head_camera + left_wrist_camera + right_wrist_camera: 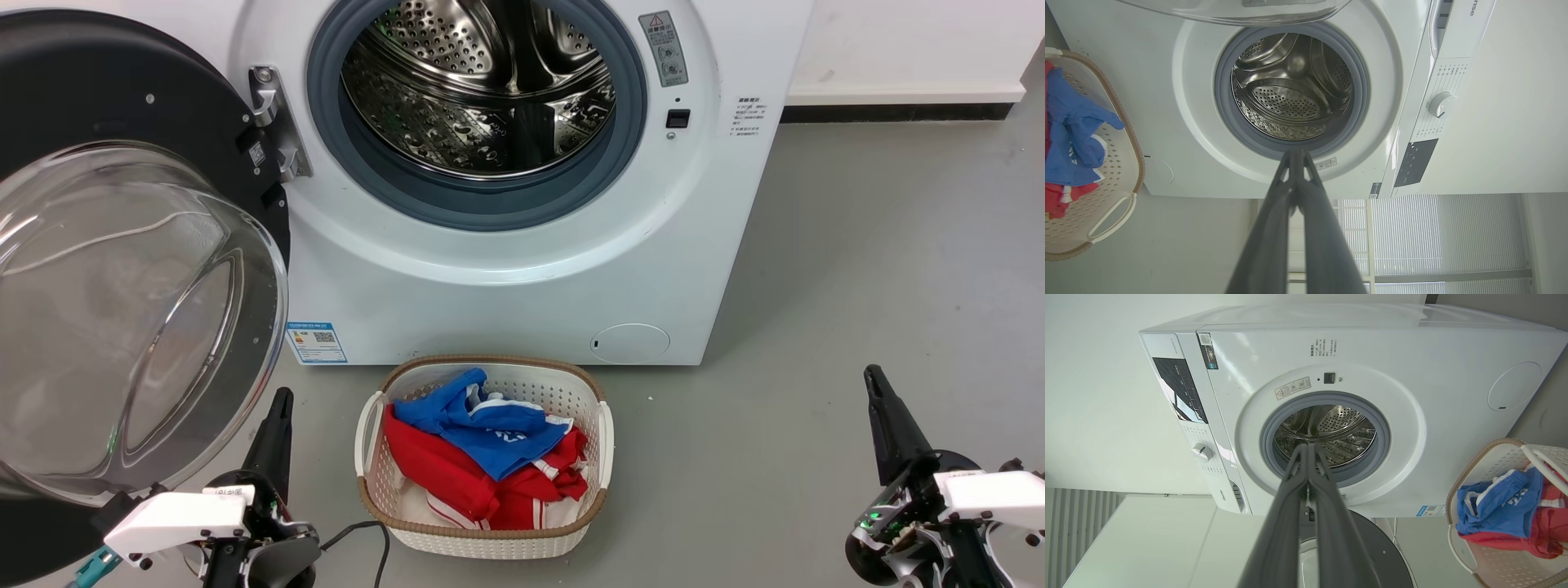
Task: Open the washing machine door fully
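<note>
Swinging looks done: the washing machine door (131,269) stands wide at the left of the washing machine (506,278), a glossy black ring with a bulging clear glass bowl, drum (482,90) bared. Left pincer (279,416) and right pincer (880,400) are held out level, closed, empty, well above the floor (816,327); next, I'd say, merely check and withdraw.

Bright even light, sharp, wide-angle wrist distortion

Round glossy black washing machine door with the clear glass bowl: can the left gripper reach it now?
Probably yes: the left gripper, shut, sits close beside the door, by its glass bowl, with nothing between them.
</note>
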Available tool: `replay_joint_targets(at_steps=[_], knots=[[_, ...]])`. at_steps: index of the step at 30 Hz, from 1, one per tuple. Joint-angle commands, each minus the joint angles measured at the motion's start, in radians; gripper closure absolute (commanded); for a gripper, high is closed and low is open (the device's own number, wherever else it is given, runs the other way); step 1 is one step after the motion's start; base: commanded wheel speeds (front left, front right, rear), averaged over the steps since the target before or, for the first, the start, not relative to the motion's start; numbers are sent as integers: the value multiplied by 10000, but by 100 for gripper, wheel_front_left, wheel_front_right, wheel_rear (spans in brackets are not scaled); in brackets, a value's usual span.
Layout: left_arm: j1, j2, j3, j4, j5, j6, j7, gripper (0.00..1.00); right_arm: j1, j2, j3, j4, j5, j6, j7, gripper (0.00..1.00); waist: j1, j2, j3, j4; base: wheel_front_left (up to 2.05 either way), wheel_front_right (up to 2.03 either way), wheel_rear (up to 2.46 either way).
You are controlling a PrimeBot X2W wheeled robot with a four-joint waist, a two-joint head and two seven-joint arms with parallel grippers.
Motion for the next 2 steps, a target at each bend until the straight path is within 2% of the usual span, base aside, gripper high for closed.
replay_joint_targets(at_steps=[1, 2], knots=[[-95, -9, 27, 10, 19, -42, 58, 100, -107, -15, -15, 11, 5, 4, 29, 100, 0, 0, 0, 0, 0, 0, 0], [-95, -11, 28, 10, 21, -42, 60, 100, -107, -14, -17, 11, 4, 4, 21, 100, 0, 0, 0, 0, 0, 0, 0]])
